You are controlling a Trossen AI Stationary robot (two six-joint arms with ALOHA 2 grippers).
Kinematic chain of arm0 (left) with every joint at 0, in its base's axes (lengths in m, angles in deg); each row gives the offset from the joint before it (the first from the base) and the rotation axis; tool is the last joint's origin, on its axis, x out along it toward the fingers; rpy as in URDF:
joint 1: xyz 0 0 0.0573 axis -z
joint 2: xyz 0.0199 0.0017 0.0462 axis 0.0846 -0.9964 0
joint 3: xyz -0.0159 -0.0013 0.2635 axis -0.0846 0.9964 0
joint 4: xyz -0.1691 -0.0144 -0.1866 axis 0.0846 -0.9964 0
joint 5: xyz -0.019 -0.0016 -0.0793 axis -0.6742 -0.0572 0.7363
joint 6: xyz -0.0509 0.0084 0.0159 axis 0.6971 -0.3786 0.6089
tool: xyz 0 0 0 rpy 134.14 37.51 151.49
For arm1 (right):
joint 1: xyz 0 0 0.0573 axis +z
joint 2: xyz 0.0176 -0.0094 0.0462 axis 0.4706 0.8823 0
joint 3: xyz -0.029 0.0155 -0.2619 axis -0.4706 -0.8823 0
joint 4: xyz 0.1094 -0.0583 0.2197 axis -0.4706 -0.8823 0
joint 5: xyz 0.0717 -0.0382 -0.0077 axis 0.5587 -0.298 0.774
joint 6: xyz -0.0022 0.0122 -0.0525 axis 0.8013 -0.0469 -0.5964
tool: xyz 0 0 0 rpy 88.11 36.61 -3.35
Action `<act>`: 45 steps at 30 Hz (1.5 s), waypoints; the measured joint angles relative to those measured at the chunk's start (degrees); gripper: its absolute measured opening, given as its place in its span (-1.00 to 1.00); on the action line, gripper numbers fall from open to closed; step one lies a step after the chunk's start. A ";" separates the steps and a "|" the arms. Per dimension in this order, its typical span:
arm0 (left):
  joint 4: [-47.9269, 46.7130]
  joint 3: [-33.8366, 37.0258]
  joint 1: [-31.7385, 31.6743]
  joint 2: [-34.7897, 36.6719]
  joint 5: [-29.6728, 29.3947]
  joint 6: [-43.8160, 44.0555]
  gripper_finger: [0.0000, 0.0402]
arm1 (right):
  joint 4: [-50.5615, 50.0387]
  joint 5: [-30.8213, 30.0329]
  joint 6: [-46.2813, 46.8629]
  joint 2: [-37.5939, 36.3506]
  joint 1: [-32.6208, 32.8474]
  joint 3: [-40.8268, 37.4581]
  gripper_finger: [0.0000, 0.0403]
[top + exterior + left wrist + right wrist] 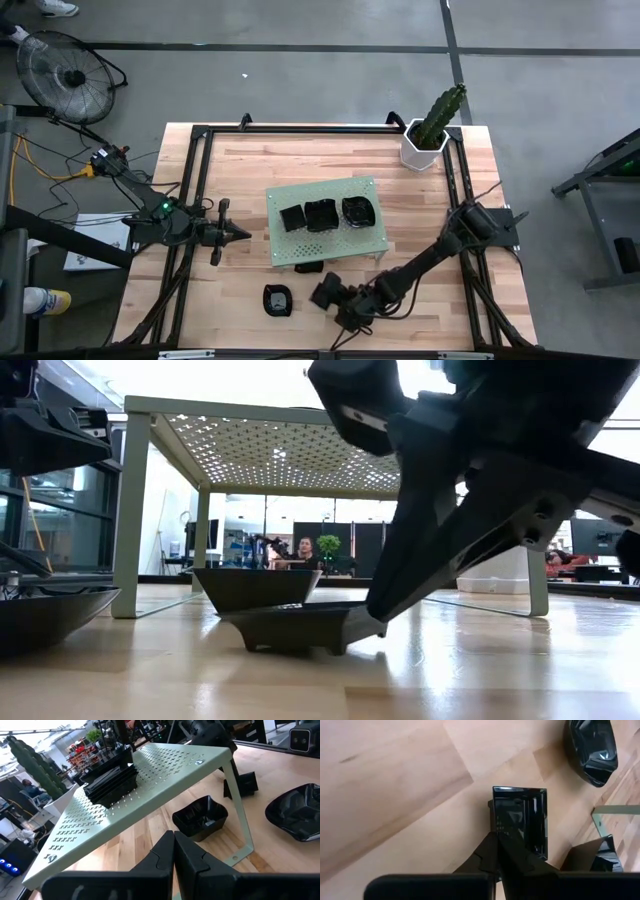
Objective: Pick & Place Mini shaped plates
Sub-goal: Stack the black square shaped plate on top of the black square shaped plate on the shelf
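Now the right gripper (496, 836) pinches a square black dish's (522, 820) rim; left gripper (173, 840) closed, empty.

In the high view the green board (325, 222) fills the frame's centre, standing on legs, with three black plates (323, 214) on top. Under its lower edge sits a square plate (308, 266), so that gap is partly blocked. Bottom centre is crowded: a round plate (277, 299) lies just left of the right gripper (322, 291), whose arm slants to the right edge. The left gripper (240, 234) points at the board's left side. A white pot (424, 146) takes the upper right corner. Bare wood lies along the top, between pot and left rail.
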 joint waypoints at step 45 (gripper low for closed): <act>18.74 -4.21 0.00 -4.51 -8.07 28.56 -0.99 | 13.29 -25.29 -41.62 -10.49 2.24 0.11 -1.00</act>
